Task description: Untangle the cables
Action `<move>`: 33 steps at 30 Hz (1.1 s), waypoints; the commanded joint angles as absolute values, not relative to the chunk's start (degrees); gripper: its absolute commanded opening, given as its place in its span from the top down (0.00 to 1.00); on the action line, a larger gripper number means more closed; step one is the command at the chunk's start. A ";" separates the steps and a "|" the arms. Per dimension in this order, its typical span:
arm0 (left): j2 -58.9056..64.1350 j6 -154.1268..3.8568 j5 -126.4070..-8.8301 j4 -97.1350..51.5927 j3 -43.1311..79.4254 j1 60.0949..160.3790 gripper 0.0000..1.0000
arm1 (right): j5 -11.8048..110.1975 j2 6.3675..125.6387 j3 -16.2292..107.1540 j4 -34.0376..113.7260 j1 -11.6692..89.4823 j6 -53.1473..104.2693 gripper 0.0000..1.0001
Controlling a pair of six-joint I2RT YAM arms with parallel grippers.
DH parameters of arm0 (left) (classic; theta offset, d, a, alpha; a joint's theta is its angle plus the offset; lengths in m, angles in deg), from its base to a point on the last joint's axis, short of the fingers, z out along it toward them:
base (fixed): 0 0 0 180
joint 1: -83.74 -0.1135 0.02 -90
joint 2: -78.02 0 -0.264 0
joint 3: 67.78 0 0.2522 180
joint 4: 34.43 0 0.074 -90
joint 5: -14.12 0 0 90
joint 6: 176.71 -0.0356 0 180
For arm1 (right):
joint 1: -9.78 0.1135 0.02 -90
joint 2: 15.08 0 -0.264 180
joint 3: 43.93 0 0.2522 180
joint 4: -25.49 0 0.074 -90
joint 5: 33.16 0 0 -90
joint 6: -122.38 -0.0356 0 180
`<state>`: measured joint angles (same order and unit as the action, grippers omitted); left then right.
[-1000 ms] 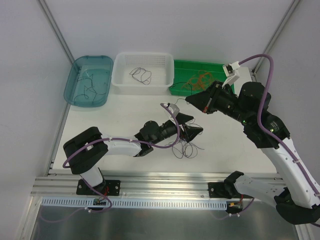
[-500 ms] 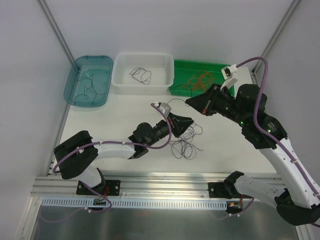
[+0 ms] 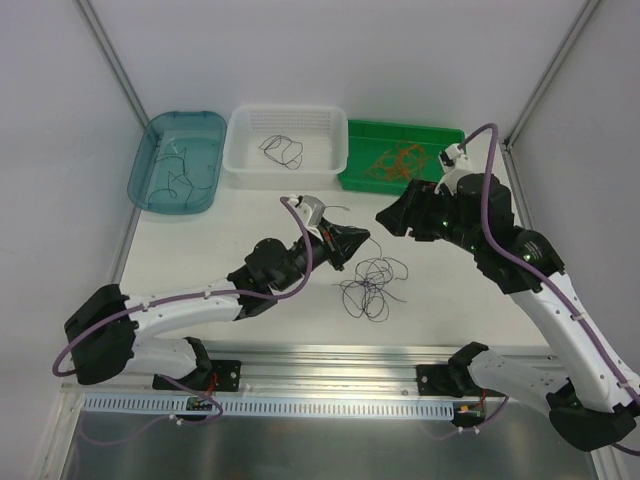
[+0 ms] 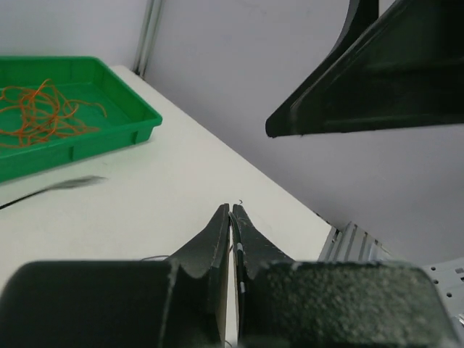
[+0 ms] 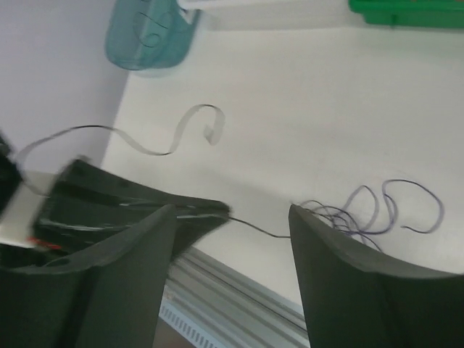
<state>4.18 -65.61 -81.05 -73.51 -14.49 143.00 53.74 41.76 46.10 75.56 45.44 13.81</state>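
Since a second back the left arm (image 3: 200, 300) has drawn back to the left and lifted and its jaws have pressed together, while the right jaws have let go and now stand spread. Nearest me the cables (image 3: 372, 283) lie in a loose dark tangle; one dark strand (image 5: 257, 228) runs from the heap into the left jaws, which pinch it just beyond. The right arm (image 3: 520, 260) hovers close by, holding nothing. Farther back sit a teal tub (image 3: 140, 165), a white basket (image 3: 290, 108) and a green tray (image 3: 362, 140) — each with wires inside. I'd say one strand is being drawn free; next it wants a steady pull away from the tangle — without dragging the rest along.
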 commanded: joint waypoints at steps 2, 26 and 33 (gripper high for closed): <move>11.48 -63.42 -85.89 -54.79 -8.68 142.98 1.00 | 57.28 40.04 42.08 79.68 42.39 19.79 0.30; 22.91 -56.83 -91.61 -30.60 -1.55 142.80 1.00 | 23.97 48.73 14.13 35.65 46.61 25.70 0.37; 23.70 -55.96 -93.54 -30.42 -1.11 142.80 1.00 | 24.93 51.63 10.61 30.29 47.66 24.03 0.40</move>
